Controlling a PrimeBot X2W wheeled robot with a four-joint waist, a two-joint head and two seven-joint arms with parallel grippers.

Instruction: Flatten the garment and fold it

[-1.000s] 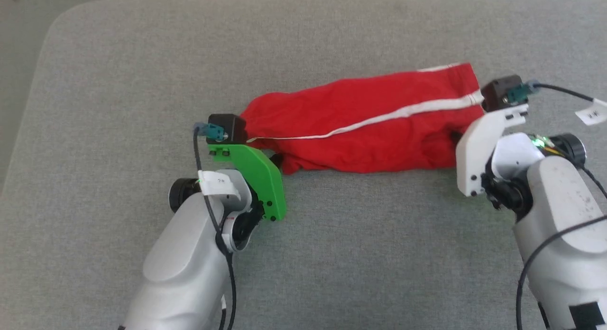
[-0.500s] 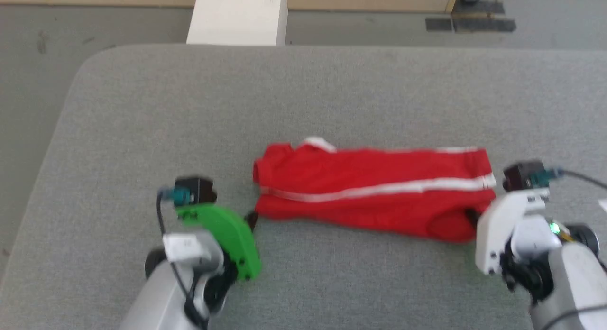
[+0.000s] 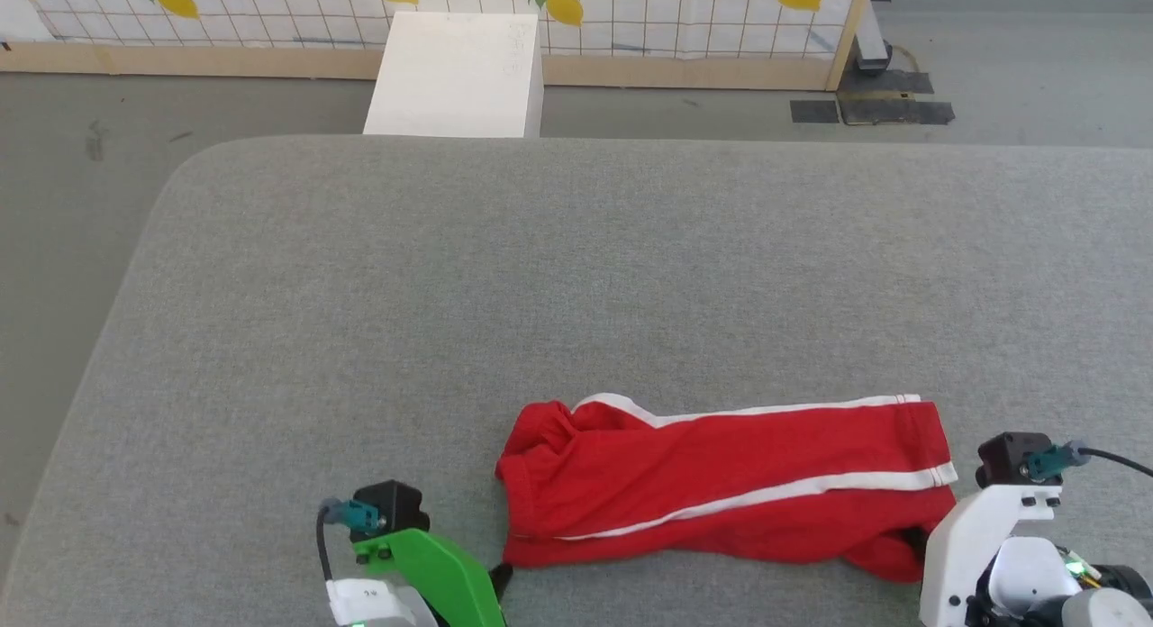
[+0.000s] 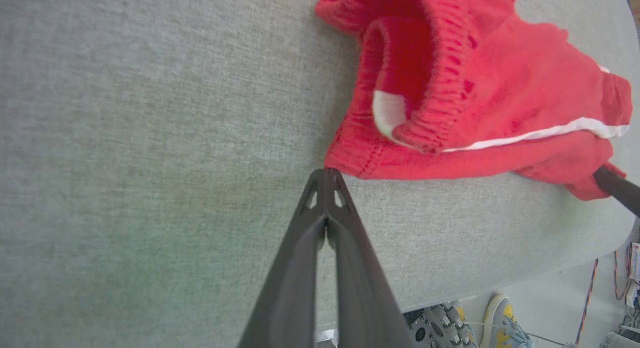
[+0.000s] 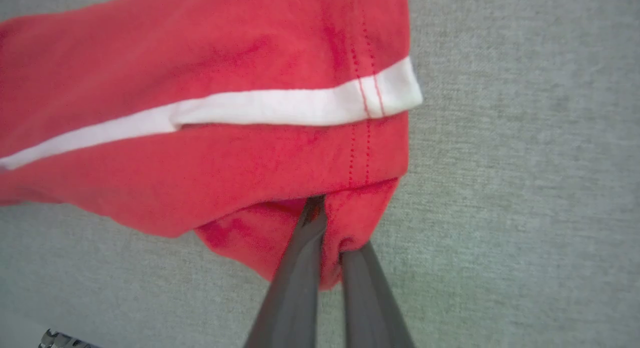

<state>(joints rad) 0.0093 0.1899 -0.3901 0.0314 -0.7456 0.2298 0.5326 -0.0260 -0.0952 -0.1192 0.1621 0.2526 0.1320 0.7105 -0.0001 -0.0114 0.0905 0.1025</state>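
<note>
1. A red garment (image 3: 721, 487) lies as a long, narrow band on a grey padded surface (image 3: 576, 276), with a gripper at each end of its near edge.
2. The step in hand looks like flattening. The cloth is rumpled, most of all at the ribbed waistband (image 4: 445, 63), so folding is not yet due.
3. To do this step well, the left gripper (image 4: 325, 180) likely needs a sure bite on the waistband corner first.
4. Both pinches should then draw apart evenly along the garment's length, low over the surface, so the band goes taut without lifting.
5. The pull should be gentle. The right gripper (image 5: 327, 228) holds little cloth and could slip, and uneven pulling would twist the white stripe (image 5: 280, 108).
6. The left gripper has its two dark fingers pressed together. Their tips touch the waistband's near corner, but whether cloth is caught between them cannot be told.
7. From that gripper, the garment starts right at the fingertips and spreads ahead, toward the other arm.
8. The right gripper is nearly closed, pinching the garment's bottom corner at the leg hem (image 5: 380, 153). Red cloth sits between the fingers and covers one tip.
9. From this gripper, the rest of the garment lies ahead and toward the left arm, with the stripe crossing just beyond the pinch.
</note>
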